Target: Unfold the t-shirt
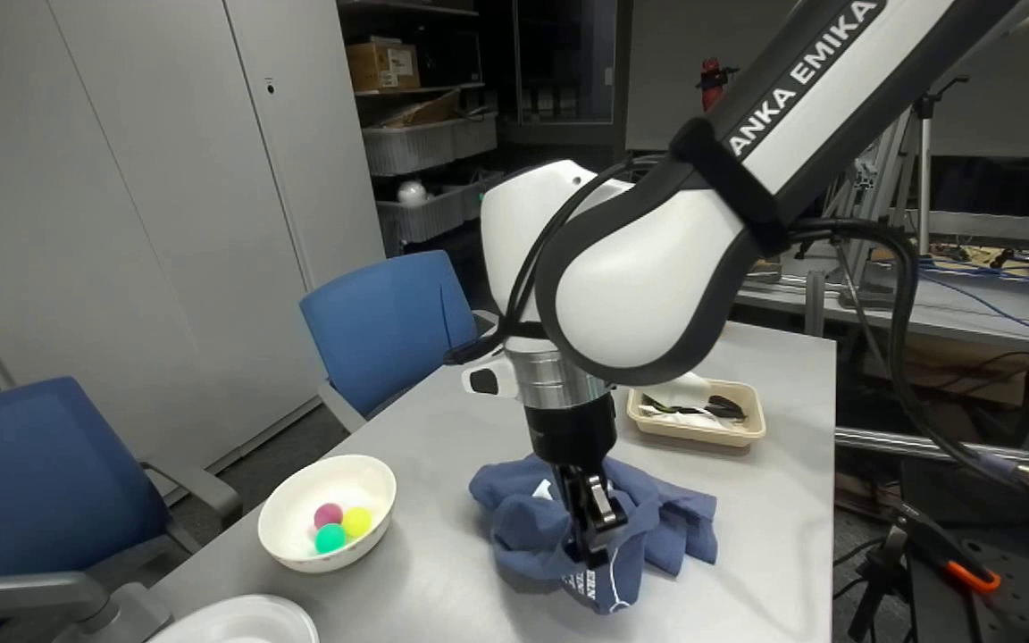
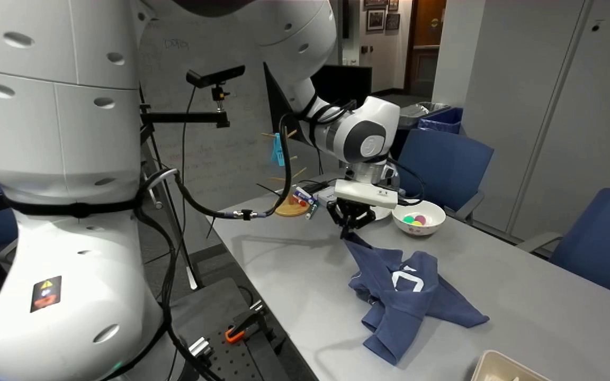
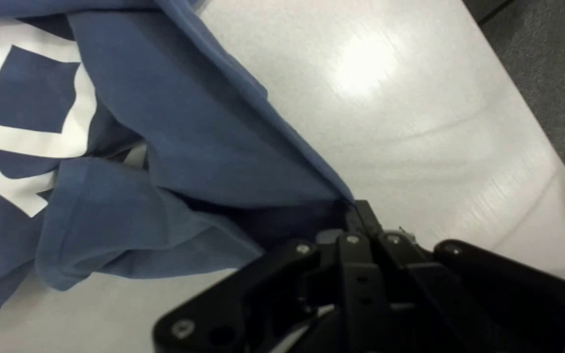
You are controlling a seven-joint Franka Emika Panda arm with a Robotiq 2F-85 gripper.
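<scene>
Blue, soft-looking fabric with white print made up the crumpled t-shirt (image 2: 405, 304), which lay bunched on the smooth light-grey rectangular table (image 2: 538, 280). One corner (image 3: 331, 189) ran to a point in the black two-fingered gripper (image 3: 362, 216), whose fingers were together, clamped on the cloth. The garment was judged light, limp and sturdy, likely to slide easily and to trail its folds if drawn from one point; the outstretched flap (image 2: 466, 313) opposite the grip suggested a useful next hold. In the wrist view, tabletop separated the grip from the table edge (image 3: 515, 81). The round cream-white bowl (image 1: 367, 480) and rectangular beige tray (image 1: 698, 434) stood apart from the shirt at opposite ends, probably limiting long sweeps.
</scene>
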